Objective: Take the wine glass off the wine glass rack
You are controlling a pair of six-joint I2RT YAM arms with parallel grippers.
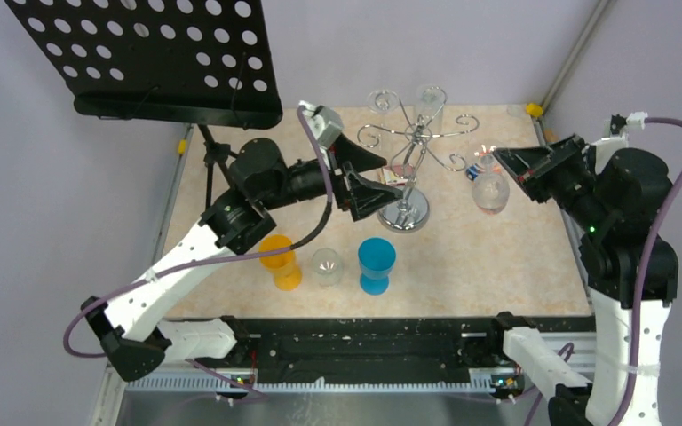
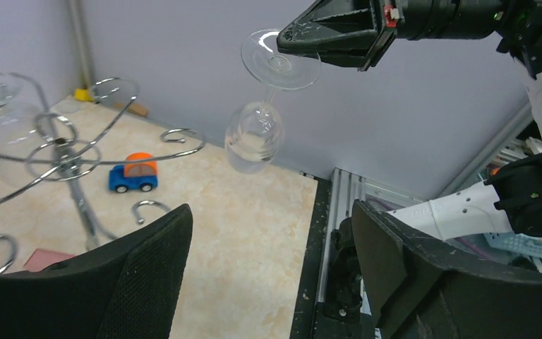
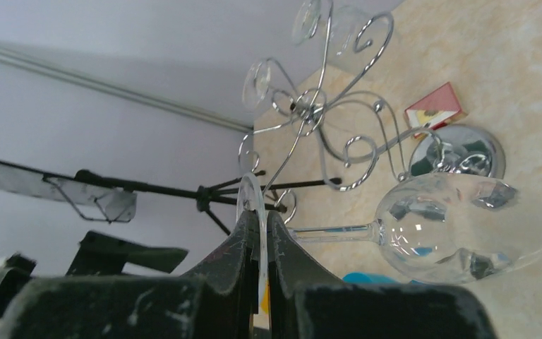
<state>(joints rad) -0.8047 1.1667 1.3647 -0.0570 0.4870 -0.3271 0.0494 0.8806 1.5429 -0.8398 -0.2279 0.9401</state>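
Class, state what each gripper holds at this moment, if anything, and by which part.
The right gripper pinches the wine glass by the rim of its foot. The left gripper is open and holds nothing.

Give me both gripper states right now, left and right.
Left gripper: open, holding nothing.
Right gripper: closed on the foot of a wine glass.

Orange cup [image 1: 281,262], blue cup [image 1: 376,264], toy car [image 2: 133,174]
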